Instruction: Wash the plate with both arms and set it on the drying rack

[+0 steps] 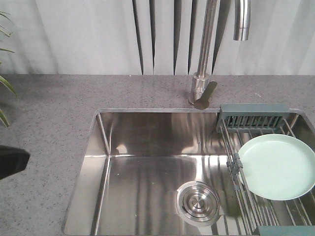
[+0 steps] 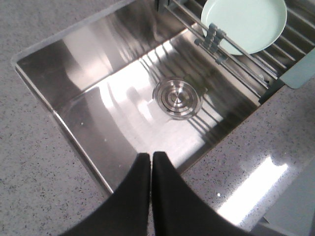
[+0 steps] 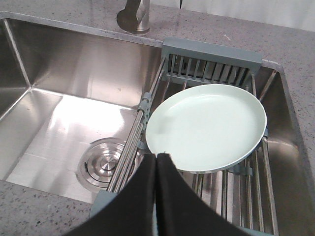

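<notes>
Mint-green plate lies on the drying rack; both end effectors, left and right, are pinched closed, empty. Next, probably: draw back to rest.

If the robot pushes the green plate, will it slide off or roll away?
Probably slide, not roll: the plate lies flat on the smooth steel rods of the rack. It looks like matte plastic, so likely stiff, light and unlikely to shatter. Its low rim stays inside the side rail on the sink side, but a hard push might tip it in.
</notes>
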### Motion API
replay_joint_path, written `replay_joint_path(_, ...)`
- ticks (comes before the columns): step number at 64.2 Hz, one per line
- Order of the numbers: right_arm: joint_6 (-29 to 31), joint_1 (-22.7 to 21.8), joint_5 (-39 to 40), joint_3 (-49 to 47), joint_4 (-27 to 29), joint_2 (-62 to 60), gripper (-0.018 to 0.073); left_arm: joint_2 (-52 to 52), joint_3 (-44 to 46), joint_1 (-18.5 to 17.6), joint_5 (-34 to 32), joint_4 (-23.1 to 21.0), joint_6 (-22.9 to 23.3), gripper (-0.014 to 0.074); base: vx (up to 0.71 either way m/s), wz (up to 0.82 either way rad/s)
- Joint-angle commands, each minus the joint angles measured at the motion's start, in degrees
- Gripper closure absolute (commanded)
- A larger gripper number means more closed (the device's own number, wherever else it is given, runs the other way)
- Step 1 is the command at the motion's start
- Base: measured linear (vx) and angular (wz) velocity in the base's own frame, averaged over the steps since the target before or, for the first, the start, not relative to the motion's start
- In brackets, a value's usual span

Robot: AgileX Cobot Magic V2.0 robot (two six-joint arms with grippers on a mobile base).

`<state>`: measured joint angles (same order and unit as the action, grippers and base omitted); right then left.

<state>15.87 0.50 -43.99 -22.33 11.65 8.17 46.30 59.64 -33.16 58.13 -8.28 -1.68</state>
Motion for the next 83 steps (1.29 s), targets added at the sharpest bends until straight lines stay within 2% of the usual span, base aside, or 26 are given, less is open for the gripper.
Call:
replay_joint_path(1, 0.2, -0.3, 4.0, -1.5, 0.3, 0.7, 0.0569, -6.3, -4.6, -0.1, -8.1, -0.6, 0.7, 0.0601, 0.0, 0.0)
replay_joint_path(9, 0.2, -0.3, 4.0, -1.5, 0.3, 0.7, 0.0569, -12.2, -11.4, -0.1, -11.4, -0.6, 0.7, 0.0601, 0.0, 0.0)
replay_joint_path(18, 0.2, -0.3, 4.0, -1.5, 0.3, 0.7, 0.0569, -14.6, -15.5, -0.1, -10.2, -0.9, 0.6, 0.0601, 0.0, 0.0)
replay_joint_path(39, 0.2, -0.3, 4.0, -1.5, 0.3, 0.7, 0.0569, -14.7, -16.5, -0.1, -7.9, -0.9, 0.6, 0.0601, 0.0, 0.0)
replay_joint_path(46, 0.2, -0.3, 4.0, -1.5, 0.3, 0.7, 0.0569, -14.7, -16.5, -0.1, -9.7, -0.8, 0.1, 0.0601, 0.0, 0.0)
replay_joint_path(51, 0.2, -0.3, 4.0, -1.5, 0.3, 0.7, 0.0569, -14.7, -17.1, -0.1, -13.5, -1.0, 0.1, 0.0601, 0.0, 0.0)
replay_joint_path(57, 0.2, -0.3, 4.0, -1.5, 0.3, 0.7, 0.0569, -14.8, -21.0, -0.1, -21.2, -1.2, -1.3, 0.0601, 0.0, 0.0)
replay_joint_path(64, 0.2, -0.3, 4.0, -1.5, 0.5, 0.7, 0.0569, -14.8, -29.9, -0.1, -31.6, -1.3, -1.4, 0.0601, 0.0, 0.0)
replay_joint_path(69, 0.2, -0.3, 4.0, -1.5, 0.5, 0.7, 0.0569, -14.8, -36.9, -0.1, -38.2, -3.0, -1.1, 0.0601, 0.0, 0.0)
replay_joint_path(72, 0.2, -0.3, 4.0, -1.5, 0.5, 0.7, 0.0569, -14.8, -40.8, -0.1, -41.4, -4.2, -0.9, 0.0601, 0.0, 0.0)
replay_joint_path(83, 0.2, -0.3, 4.0, -1.5, 0.5, 0.7, 0.0569, -18.1, -53.3, -0.1, -52.3, -4.5, -0.9, 0.0601, 0.0, 0.0)
